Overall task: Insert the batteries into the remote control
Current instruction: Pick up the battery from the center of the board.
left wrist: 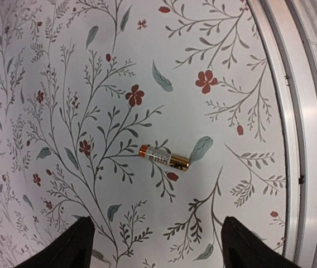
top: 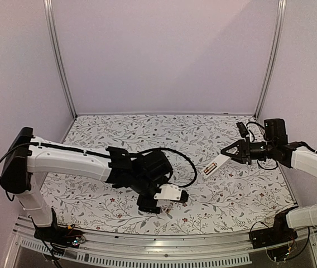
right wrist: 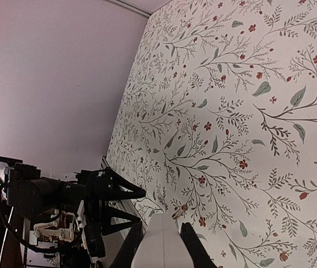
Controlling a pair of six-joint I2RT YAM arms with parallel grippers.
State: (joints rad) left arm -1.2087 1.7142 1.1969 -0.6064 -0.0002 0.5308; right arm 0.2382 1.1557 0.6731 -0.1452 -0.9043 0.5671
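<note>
Battery [left wrist: 164, 158], a coppery-gold cylinder, lies flat and slightly slanted on the floral tabletop [left wrist: 52, 111], not far from the metal rail [left wrist: 295, 111] along the near edge. In the left wrist view it sits just ahead of the left fingers [left wrist: 69, 245], roughly in line with the gap between them and touching neither. Those fingers stand wide apart with nothing between them.

Farther back and to the right, the remote control [top: 214, 164] is clamped at one end in the right fingers [right wrist: 191, 248], which are closed on its two sides. In the top view the white bar juts from them toward the left arm, tilted downward and held clear of the tabletop. It is well apart from the battery. In the right wrist view the battery shows as a small coppery streak on the tabletop beyond the remote control's free end.
</note>
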